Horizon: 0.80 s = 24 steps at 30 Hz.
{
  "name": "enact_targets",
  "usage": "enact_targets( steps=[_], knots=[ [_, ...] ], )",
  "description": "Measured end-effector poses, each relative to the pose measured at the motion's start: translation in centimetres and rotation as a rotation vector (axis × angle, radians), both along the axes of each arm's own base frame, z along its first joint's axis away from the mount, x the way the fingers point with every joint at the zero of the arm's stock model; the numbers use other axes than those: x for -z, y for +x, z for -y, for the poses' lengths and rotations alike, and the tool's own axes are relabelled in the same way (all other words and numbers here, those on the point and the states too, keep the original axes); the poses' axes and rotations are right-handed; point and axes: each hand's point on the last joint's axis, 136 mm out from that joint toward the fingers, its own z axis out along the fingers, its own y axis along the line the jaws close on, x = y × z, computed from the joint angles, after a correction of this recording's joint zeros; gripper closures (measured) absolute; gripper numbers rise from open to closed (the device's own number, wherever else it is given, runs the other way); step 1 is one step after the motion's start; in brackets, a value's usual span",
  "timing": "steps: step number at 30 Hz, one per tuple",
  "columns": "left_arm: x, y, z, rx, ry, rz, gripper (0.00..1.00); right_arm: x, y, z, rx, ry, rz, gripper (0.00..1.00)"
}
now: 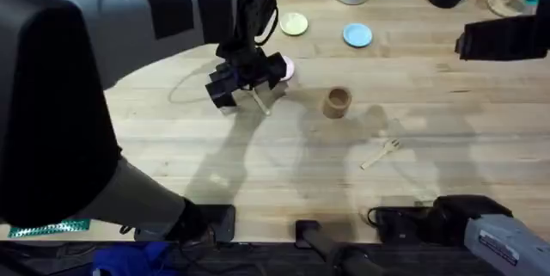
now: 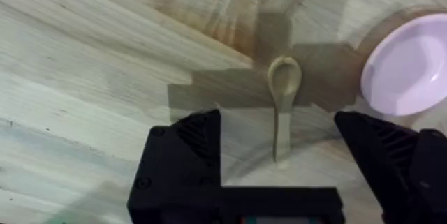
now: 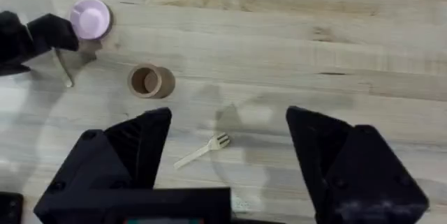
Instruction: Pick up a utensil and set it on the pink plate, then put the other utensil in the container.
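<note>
The left gripper [image 2: 279, 158] is positioned over the spoon [image 2: 282, 102] with its jaws spread wide and gripping nothing; the spoon handle lies between the two black fingers [image 2: 188, 147] and touches neither of them. In the left wrist view the spoon lies flat on the wooden counter [image 2: 84, 77], bowl pointing away from the gripper, with the pink plate [image 2: 408, 67] just beside it and not touching it. In the overhead view the left arm reaches across the counter [image 1: 172, 156] from the lower left, its gripper [image 1: 249, 82] standing over the spoon [image 1: 260, 102], and a sliver of the pink plate [image 1: 289, 70] shows at the gripper's far right side. The cup [image 1: 337, 102] stands upright on the counter to the right of the spoon, apart from it. The fork [image 1: 381, 153] lies flat nearer the robot's right side, below and to the right of the cup, well apart from the spoon. The right gripper [image 3: 223, 161] hangs above the counter with its jaws open and empty; in its wrist view the fork [image 3: 202, 150] lies below the space between its fingers, with the cup [image 3: 149, 81] and the pink plate [image 3: 91, 19] farther off. A yellow-green plate [image 1: 294, 24] and a blue plate [image 1: 357, 34] rest toward the counter's far edge.
</note>
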Motion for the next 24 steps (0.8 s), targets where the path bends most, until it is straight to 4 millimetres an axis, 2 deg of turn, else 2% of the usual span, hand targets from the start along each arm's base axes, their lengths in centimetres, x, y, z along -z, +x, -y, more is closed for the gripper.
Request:
enact_targets(
  steps=[7,11,18,21,24],
  knots=[
    [0.48,-0.08,-0.18,-0.024,0.003,0.008,0.005,0.00,0.00,0.00,0.000,0.000,0.000,0.003],
    [0.50,-0.17,-0.32,-0.028,0.009,0.005,0.061,-0.07,0.09,0.00,0.000,0.000,0.004,0.003],
    [0.54,-0.29,-0.41,-0.031,0.014,0.001,0.094,-0.09,0.12,0.00,0.000,0.000,0.006,0.003],
    [0.59,-0.46,-0.59,-0.032,0.022,-0.005,0.247,-0.09,0.12,0.00,0.000,0.000,0.006,0.003],
    [0.60,-0.45,-0.48,-0.034,0.016,-0.005,0.622,-0.09,0.12,0.00,0.000,0.000,0.006,0.003]
  ],
)
